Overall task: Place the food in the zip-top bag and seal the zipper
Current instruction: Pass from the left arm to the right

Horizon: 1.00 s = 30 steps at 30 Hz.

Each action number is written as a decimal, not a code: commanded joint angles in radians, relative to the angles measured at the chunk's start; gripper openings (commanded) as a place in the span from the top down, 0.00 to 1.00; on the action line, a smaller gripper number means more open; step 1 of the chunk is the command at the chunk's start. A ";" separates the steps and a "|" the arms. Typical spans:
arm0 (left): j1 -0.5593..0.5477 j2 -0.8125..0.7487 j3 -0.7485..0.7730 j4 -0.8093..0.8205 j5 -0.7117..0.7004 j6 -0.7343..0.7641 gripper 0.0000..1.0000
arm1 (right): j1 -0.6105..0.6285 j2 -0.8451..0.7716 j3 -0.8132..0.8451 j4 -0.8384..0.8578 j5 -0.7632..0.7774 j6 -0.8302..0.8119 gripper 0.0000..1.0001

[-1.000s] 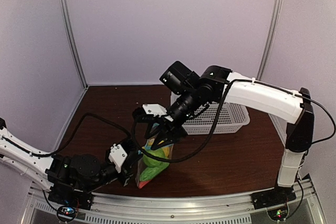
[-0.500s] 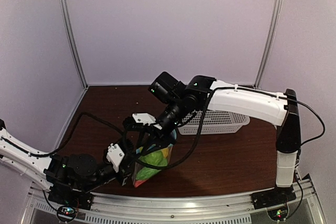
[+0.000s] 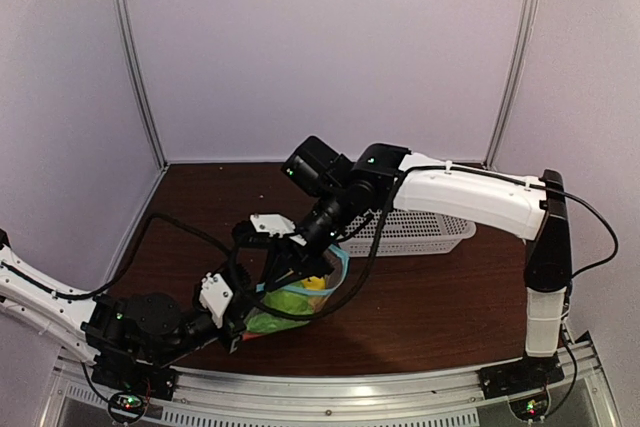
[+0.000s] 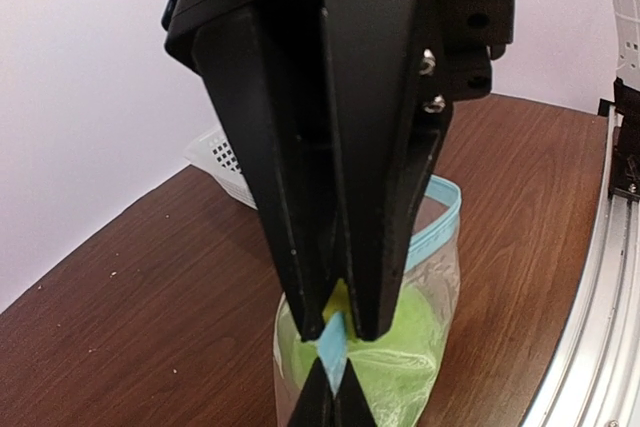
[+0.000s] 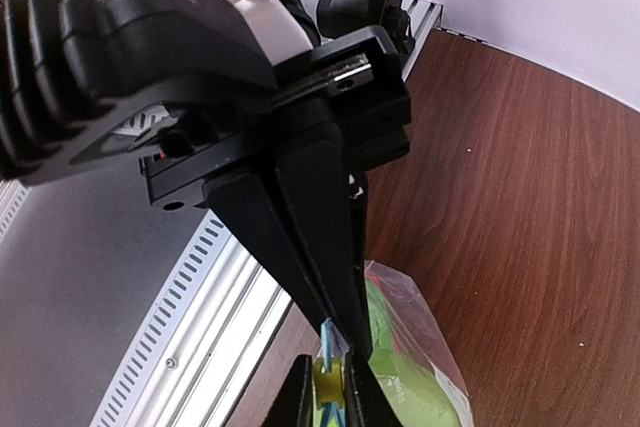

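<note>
Lavender walls [image 3: 330,47] enclosed a dark brown table [image 3: 440,297], with an aluminium rail [image 4: 590,347] along its near edge. A white perforated basket [image 3: 430,232] stood at the back right, well apart from the work.

The zip-top bag [image 3: 290,299] stood on the table near the front, left of centre, between the two arms. It leaned toward the left arm. The food [image 4: 415,337] was inside it: a green mass filled most of the pouch, and a yellow piece [image 3: 316,283] sat near the top. Individual items beyond these could not be distinguished.

The left gripper [image 4: 333,389] was closed, its fingertips pinching the teal-blue zipper [image 4: 440,227] at the near end of the mouth. The right gripper [image 4: 340,332] came down from above with its fingers still slightly open around the same strip, just beside the left fingertips and almost touching them.

Beyond the pinch, the zipper curved away in an arc toward the far end of the bag. Whether that stretch was sealed could not be determined.
</note>
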 commanded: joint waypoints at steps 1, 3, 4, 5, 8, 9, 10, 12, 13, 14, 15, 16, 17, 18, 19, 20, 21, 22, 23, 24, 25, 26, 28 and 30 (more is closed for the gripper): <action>0.005 -0.015 -0.014 0.050 -0.023 0.007 1.00 | 0.003 0.016 0.022 0.008 0.065 0.034 0.84; 0.005 -0.015 -0.014 0.054 -0.024 0.007 1.00 | 0.003 0.016 0.024 0.010 0.087 0.041 0.84; 0.004 -0.015 -0.015 0.055 -0.025 0.008 1.00 | 0.003 0.016 0.023 0.011 0.093 0.042 0.83; 0.004 -0.016 -0.014 0.056 -0.026 0.008 1.00 | 0.003 0.017 0.023 0.013 0.099 0.045 0.84; 0.004 -0.015 -0.016 0.057 -0.026 0.009 1.00 | 0.003 0.015 0.024 0.016 0.099 0.054 0.88; 0.004 -0.015 -0.018 0.058 -0.027 0.008 1.00 | 0.003 0.016 0.024 0.018 0.099 0.057 0.89; 0.005 -0.015 -0.018 0.057 -0.025 0.008 1.00 | 0.003 0.016 0.024 0.020 0.103 0.060 0.92; 0.005 -0.015 -0.018 0.057 -0.026 0.005 1.00 | 0.003 0.018 0.024 0.021 0.106 0.058 0.99; 0.004 -0.014 -0.017 0.059 -0.029 0.003 1.00 | 0.004 0.018 0.024 0.021 0.108 0.058 1.00; 0.005 -0.014 -0.019 0.065 -0.031 0.002 1.00 | 0.003 0.018 0.024 0.019 0.109 0.058 1.00; 0.004 -0.011 -0.018 0.074 -0.034 0.002 1.00 | 0.003 0.018 0.025 0.020 0.109 0.058 1.00; 0.005 -0.009 -0.019 0.085 -0.033 0.003 1.00 | 0.003 0.017 0.025 0.019 0.110 0.056 1.00; 0.005 -0.006 -0.017 0.098 -0.028 0.008 1.00 | 0.004 0.016 0.025 0.017 0.111 0.054 1.00; 0.005 -0.002 -0.014 0.104 -0.025 0.008 1.00 | 0.003 0.013 0.026 0.016 0.112 0.052 1.00; 0.005 0.005 -0.011 0.105 -0.025 0.008 1.00 | 0.003 0.013 0.027 0.014 0.113 0.050 1.00; 0.004 0.011 -0.007 0.102 -0.028 0.007 1.00 | 0.003 0.011 0.027 0.012 0.114 0.048 1.00; 0.005 0.016 -0.003 0.097 -0.032 0.003 0.99 | 0.003 0.009 0.027 0.011 0.114 0.045 1.00; 0.005 0.020 -0.001 0.092 -0.032 -0.001 0.98 | 0.003 0.009 0.028 0.008 0.114 0.043 1.00; 0.005 0.022 0.000 0.091 -0.033 -0.003 0.97 | 0.003 0.010 0.031 0.004 0.113 0.040 1.00; 0.004 0.022 0.000 0.091 -0.033 -0.008 0.95 | 0.003 0.010 0.033 0.000 0.112 0.038 1.00; 0.004 0.021 0.001 0.091 -0.038 -0.016 0.93 | 0.003 0.010 0.036 -0.003 0.110 0.036 1.00; 0.005 0.017 -0.001 0.088 -0.041 -0.021 0.90 | 0.003 0.010 0.037 -0.005 0.108 0.036 1.00; 0.004 0.006 -0.003 0.080 -0.047 -0.035 0.84 | 0.004 0.010 0.040 -0.007 0.107 0.036 1.00; 0.007 -0.009 -0.007 0.067 -0.048 -0.052 0.78 | 0.004 0.009 0.043 -0.008 0.107 0.036 1.00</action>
